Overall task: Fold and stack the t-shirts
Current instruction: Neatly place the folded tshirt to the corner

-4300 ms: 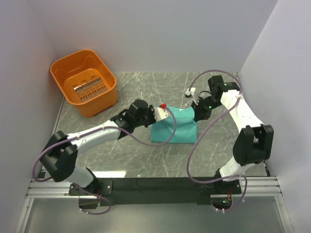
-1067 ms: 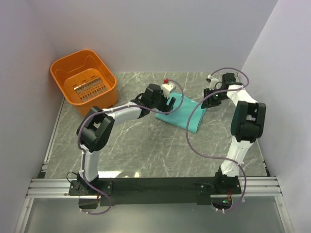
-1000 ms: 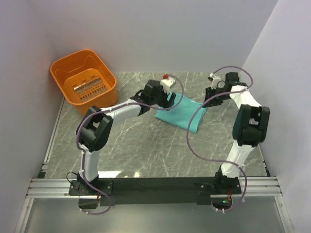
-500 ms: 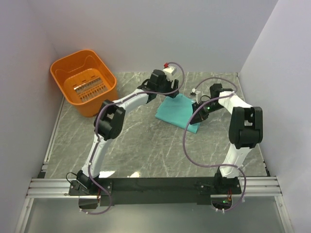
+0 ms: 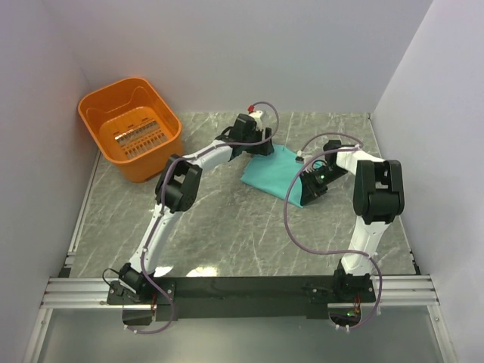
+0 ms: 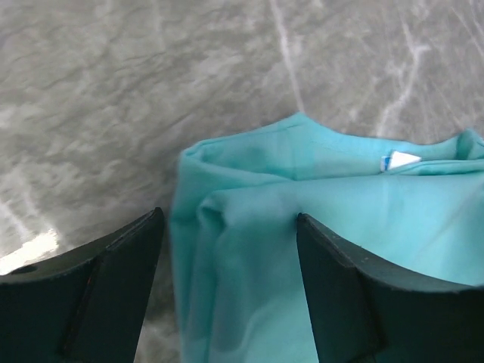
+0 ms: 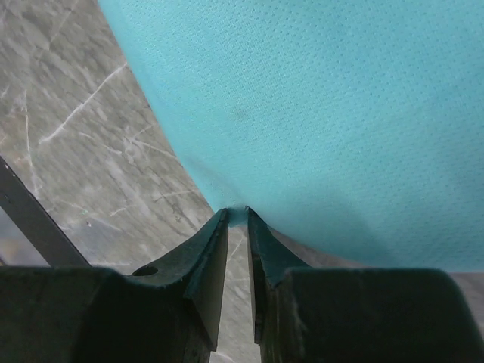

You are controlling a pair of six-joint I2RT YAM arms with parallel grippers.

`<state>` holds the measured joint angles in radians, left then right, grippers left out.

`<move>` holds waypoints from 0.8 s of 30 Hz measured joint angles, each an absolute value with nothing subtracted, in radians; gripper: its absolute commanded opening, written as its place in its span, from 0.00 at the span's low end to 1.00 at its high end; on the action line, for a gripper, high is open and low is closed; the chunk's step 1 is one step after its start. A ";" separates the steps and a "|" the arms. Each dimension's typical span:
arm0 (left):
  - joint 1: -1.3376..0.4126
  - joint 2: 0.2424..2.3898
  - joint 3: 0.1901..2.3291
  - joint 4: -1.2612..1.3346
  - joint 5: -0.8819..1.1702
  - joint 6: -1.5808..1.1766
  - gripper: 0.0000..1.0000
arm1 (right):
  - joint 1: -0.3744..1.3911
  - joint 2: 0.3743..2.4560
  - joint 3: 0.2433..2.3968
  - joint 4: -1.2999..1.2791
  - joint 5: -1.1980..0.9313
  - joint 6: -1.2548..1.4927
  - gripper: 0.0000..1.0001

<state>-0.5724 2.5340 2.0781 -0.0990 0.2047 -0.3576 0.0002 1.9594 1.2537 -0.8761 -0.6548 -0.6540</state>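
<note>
A folded teal t-shirt [image 5: 272,172] lies on the marble table [image 5: 227,227], behind the middle. My left gripper [image 5: 260,145] hovers over its far left corner. In the left wrist view the gripper [image 6: 228,223] is open, its fingers astride the bunched corner of the t-shirt [image 6: 249,227], and a small white label [image 6: 398,159] shows at the neck fold. My right gripper [image 5: 305,191] is at the shirt's right near edge. The right wrist view shows this gripper [image 7: 237,215] shut on a small pinch of the t-shirt's [image 7: 325,113] hem.
An orange plastic basket [image 5: 130,128] stands at the back left corner, well away from the shirt. White walls close in the table at the left, back and right. Both arms' cables loop over the shirt area.
The right gripper came from the back right down to the shirt's near right edge and closed on the hem. The left gripper slid back to the far left corner, now open.
</note>
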 measured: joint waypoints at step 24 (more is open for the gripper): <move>-0.537 1.657 1.381 0.171 0.069 -0.192 0.92 | -0.150 1.606 1.250 -0.694 -0.649 -0.451 0.64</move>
